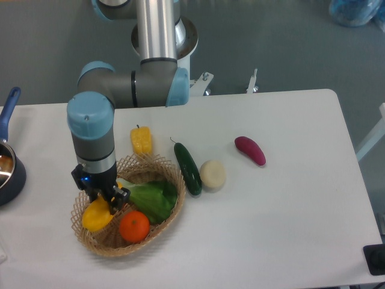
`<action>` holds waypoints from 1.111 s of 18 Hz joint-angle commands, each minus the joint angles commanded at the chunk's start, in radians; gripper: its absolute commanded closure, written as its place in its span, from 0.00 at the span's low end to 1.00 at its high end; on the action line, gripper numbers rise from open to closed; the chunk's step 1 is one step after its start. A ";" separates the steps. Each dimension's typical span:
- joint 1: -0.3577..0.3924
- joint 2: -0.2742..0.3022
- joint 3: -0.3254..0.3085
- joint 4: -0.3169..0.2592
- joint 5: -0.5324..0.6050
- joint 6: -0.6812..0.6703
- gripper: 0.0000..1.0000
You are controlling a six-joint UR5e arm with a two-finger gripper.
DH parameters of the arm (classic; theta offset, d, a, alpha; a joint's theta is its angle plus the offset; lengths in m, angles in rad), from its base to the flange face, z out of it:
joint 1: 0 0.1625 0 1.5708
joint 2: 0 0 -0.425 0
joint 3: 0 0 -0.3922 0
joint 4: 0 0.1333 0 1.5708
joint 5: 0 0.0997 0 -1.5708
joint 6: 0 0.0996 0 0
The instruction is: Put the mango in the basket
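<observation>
Nearly done: basket (157, 165) on counter (289, 198) held mango (96, 217) at left end, beside leafy green (153, 198) and orange (134, 227). Claw (102, 201) clenched on mango; release and retreat left. Cucumber (187, 168), corn (141, 140), pale round item (212, 173), purple piece (249, 150) lay outside, not blocking.

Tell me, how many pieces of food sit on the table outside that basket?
4. The yellow corn piece lies just behind the basket; the green cucumber lies to its right, the pale round vegetable beside that, and the purple eggplant farthest right.
</observation>
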 joint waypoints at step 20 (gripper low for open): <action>-0.012 -0.043 0.012 0.000 0.000 -0.002 0.00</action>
